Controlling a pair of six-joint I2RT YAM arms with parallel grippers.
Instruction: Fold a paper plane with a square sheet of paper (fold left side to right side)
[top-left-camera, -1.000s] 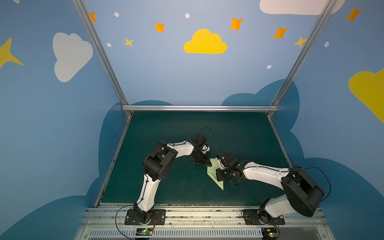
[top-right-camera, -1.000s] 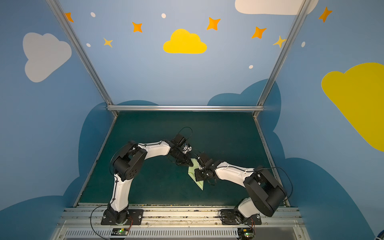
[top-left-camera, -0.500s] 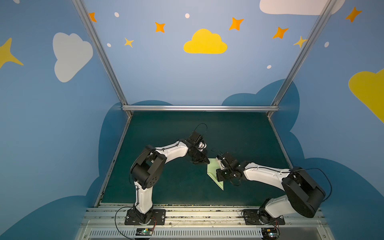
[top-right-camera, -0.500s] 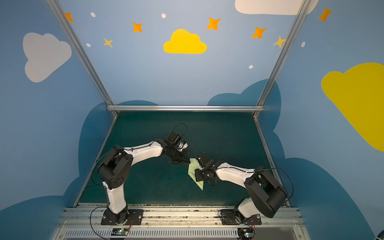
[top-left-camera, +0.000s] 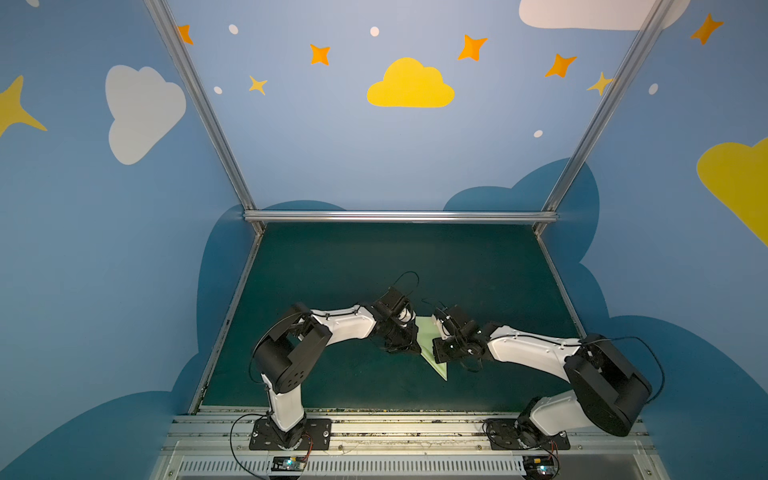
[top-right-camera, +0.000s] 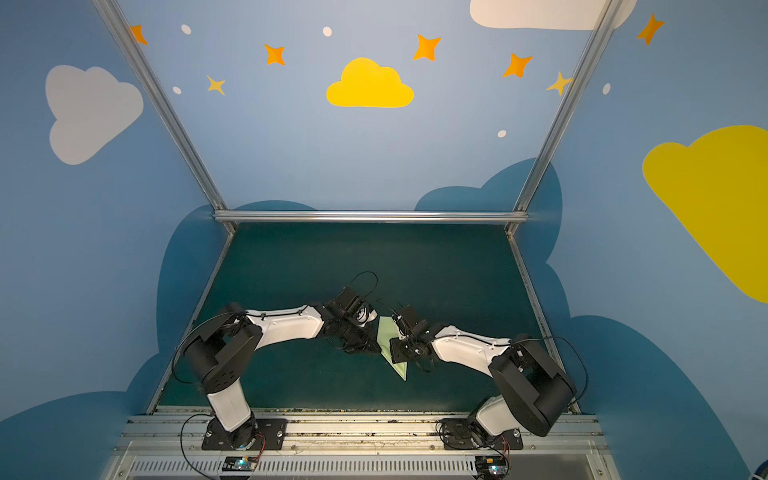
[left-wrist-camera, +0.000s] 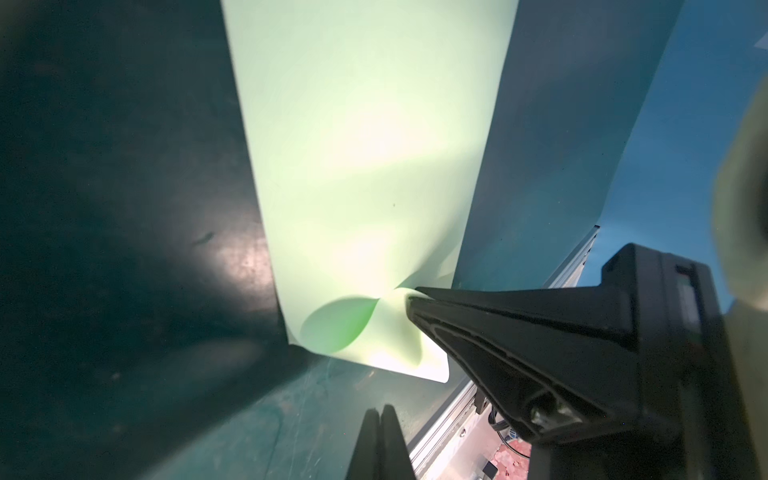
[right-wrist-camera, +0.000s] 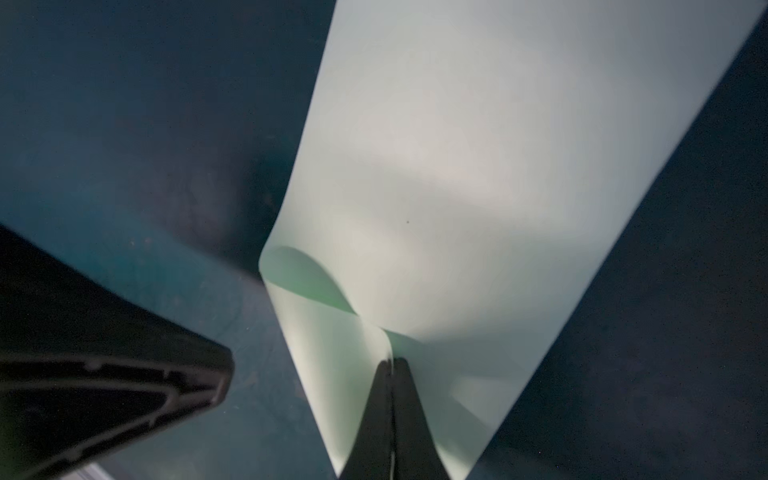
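The paper, a pale green sheet folded over into a long strip, lies on the dark green mat with its tip toward the front rail. My right gripper (right-wrist-camera: 392, 360) (top-left-camera: 440, 351) is shut on the paper's upper layer at its front end, near the tip. There the paper (left-wrist-camera: 365, 166) curls up into a small loop against the right gripper's fingertips (left-wrist-camera: 415, 297). My left gripper (left-wrist-camera: 382, 409) (top-left-camera: 409, 345) is shut with nothing in it, over bare mat just off that same end. In the right wrist view the left gripper's fingers (right-wrist-camera: 124, 386) are apart from the paper.
Both arms meet near the middle of the green mat (top-left-camera: 374, 266). Aluminium rails (top-left-camera: 399, 216) border the mat at the back and sides, with blue walls behind. The arm bases stand on the front rail (top-left-camera: 399, 428).
The left arm's elbow has swung out to the left and lower, while its gripper stays beside the paper. The right arm and the paper have not moved.
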